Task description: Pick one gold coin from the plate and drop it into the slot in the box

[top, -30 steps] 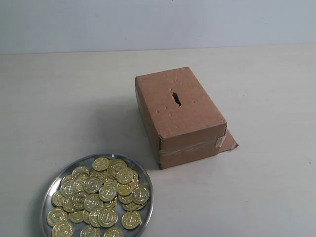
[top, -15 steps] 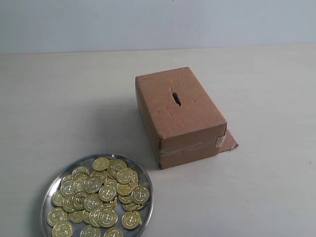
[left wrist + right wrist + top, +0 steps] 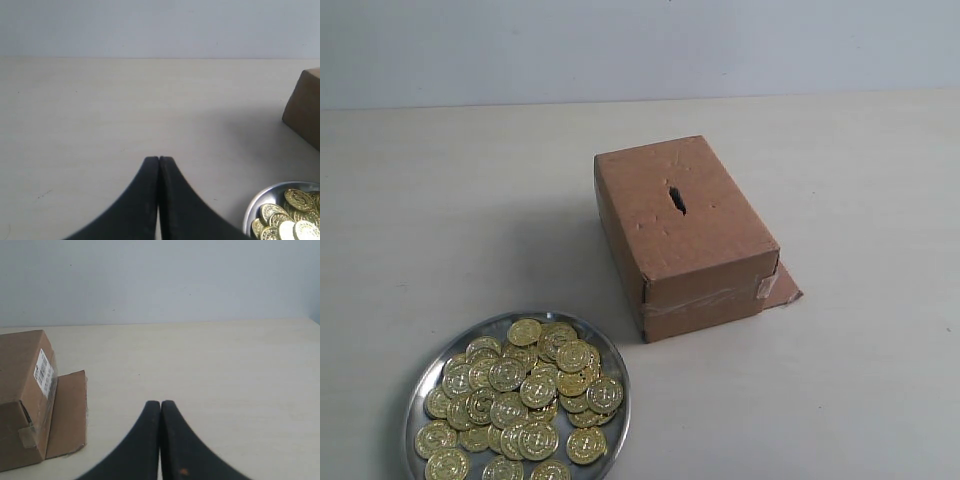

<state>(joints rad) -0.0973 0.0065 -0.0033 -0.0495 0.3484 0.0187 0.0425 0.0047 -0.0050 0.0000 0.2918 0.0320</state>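
A round silver plate [image 3: 420, 385] at the front left holds a heap of gold coins [image 3: 520, 395]. The brown cardboard box [image 3: 700, 250] stands in the middle, with the dark slot [image 3: 676, 199] cut in its top and a flap [image 3: 782, 285] at its base. Neither gripper appears in the exterior view. In the left wrist view my left gripper [image 3: 159, 159] is shut and empty above bare table, with the plate [image 3: 257, 202], its coins [image 3: 287, 217] and a box corner [image 3: 305, 107] off to one side. My right gripper [image 3: 160, 403] is shut and empty, apart from the box [image 3: 22, 390] and its flap [image 3: 67, 412].
The pale table [image 3: 840, 180] stretches around the box and plate, and a light wall [image 3: 620, 45] rises behind it. A white barcode label [image 3: 44, 371] is stuck on the box end seen in the right wrist view.
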